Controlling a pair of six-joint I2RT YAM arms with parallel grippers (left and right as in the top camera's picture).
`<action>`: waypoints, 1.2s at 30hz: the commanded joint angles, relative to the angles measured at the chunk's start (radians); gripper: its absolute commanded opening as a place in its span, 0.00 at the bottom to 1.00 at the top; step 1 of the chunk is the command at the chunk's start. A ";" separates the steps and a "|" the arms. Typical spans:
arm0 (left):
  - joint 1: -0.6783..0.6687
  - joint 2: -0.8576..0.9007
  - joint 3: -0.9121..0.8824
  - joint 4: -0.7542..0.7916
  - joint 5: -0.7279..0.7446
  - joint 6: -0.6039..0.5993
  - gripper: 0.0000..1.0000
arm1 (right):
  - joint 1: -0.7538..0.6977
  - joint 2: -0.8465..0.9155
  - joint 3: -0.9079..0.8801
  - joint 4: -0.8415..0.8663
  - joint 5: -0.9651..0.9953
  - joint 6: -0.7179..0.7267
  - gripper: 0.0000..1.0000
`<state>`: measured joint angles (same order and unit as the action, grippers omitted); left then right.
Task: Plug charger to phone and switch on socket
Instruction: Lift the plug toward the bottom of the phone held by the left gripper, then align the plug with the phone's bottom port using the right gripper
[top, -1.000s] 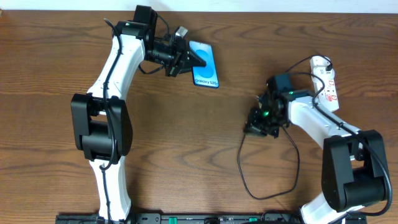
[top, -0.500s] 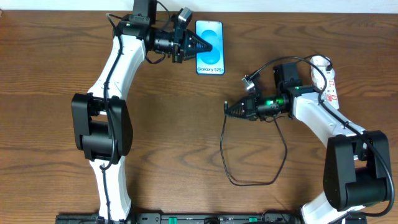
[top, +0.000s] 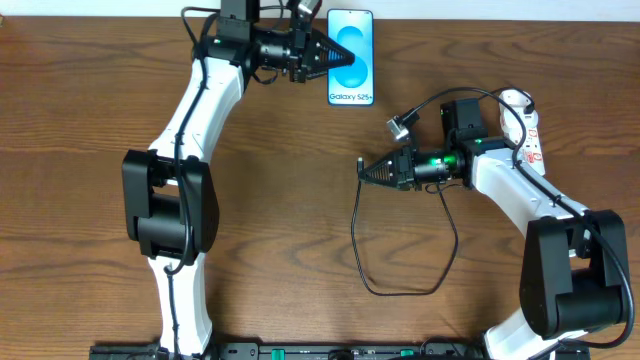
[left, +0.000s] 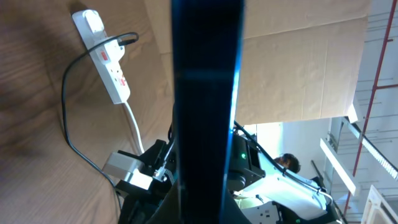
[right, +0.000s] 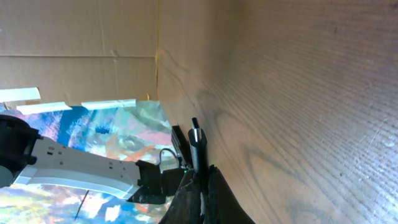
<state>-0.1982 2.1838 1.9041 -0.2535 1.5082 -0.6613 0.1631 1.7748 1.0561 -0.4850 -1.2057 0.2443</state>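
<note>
Over the brown wooden table (top: 80, 200), the left gripper (top: 349, 55) clamped the slim blue-screened phone (top: 356, 86) near the far edge; the narrow white power strip (top: 528, 130) lay at the right. The right gripper (top: 363, 170) pinched the plug tip (right: 196, 138) of the thin black charger cable (top: 354, 240), which likely needed squaring to the phone's port before pushing.

The phone (left: 205, 93) runs off the left wrist view top and bottom, and the switches on the power strip (left: 109, 62) look too small to read.

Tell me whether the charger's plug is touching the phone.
Apart. Overhead view shows bare table between the charger in the right hand and the phone.
</note>
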 joint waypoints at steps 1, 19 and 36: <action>-0.003 -0.043 0.012 0.010 0.010 -0.032 0.07 | 0.002 -0.049 0.017 0.018 -0.036 -0.009 0.01; -0.042 -0.043 0.012 0.061 0.041 -0.081 0.07 | 0.033 -0.163 0.017 0.330 -0.096 0.277 0.01; -0.042 -0.043 0.012 0.062 0.044 -0.080 0.07 | 0.017 -0.163 0.017 0.425 -0.042 0.392 0.01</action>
<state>-0.2432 2.1838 1.9041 -0.2012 1.5108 -0.7372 0.1844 1.6165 1.0653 -0.0624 -1.2526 0.6121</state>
